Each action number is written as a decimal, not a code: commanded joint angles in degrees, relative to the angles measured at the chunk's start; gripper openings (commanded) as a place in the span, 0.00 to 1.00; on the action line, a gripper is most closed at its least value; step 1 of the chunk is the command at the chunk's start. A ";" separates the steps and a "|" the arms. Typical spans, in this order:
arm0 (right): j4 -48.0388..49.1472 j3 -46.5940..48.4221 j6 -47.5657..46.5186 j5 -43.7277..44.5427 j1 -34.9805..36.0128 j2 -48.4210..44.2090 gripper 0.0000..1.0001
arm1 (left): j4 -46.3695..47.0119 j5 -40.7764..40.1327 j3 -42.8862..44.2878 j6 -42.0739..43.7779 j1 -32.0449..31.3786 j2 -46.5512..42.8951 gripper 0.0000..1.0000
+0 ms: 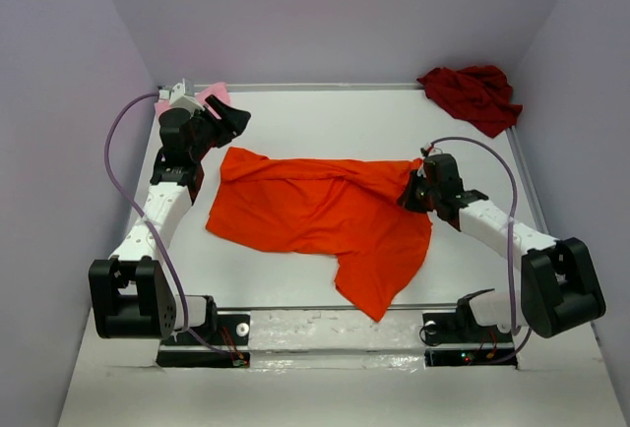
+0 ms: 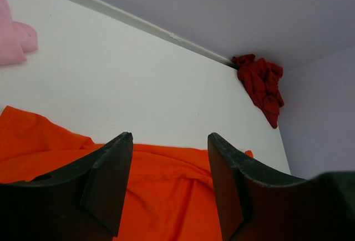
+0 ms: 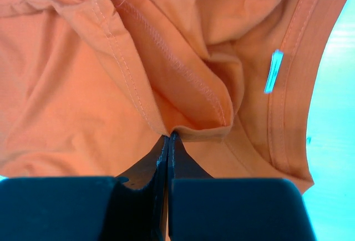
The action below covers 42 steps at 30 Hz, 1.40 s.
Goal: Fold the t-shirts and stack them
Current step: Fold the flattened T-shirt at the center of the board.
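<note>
The bright orange cloth t-shirt [image 1: 315, 211] is lying rumpled across the middle of the white tabletop [image 1: 325, 122]. The right end effector [image 3: 168, 139] is pinching a hemmed fold at the shirt's right edge. The left end effector [image 2: 169, 141] is hanging spread near the shirt's far-left corner. The light pink cloth t-shirt [image 1: 215, 92] is sitting in the far-left corner of the tabletop, and the crumpled dark red cloth t-shirt [image 1: 472, 94] in the far-right corner.
</note>
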 commanded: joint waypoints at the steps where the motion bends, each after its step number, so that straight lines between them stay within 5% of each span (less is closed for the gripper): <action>1: -1.13 -2.36 1.26 -2.52 1.29 -3.91 0.00 | 2.39 1.50 -0.21 -0.33 0.44 -1.20 0.66; 6: -3.15 -4.65 1.97 -3.93 2.43 -6.11 0.03 | 2.39 1.50 -0.30 -0.33 0.53 -1.03 0.66; 9: -4.56 -5.01 2.58 -3.67 2.43 -9.45 0.26 | 2.39 1.59 -0.21 -0.33 0.53 -0.94 0.66; 16: -7.02 1.13 0.74 -1.30 2.96 -9.11 0.46 | 2.39 1.67 -0.21 -0.42 0.53 -0.76 0.66; 33: 5.19 18.53 0.91 2.23 2.96 23.66 0.43 | 2.47 1.76 -0.30 -0.33 0.62 -0.76 0.66; 42: 3.26 23.99 1.27 1.60 2.96 25.00 0.43 | 2.21 1.58 -0.03 -0.15 0.79 -0.85 0.66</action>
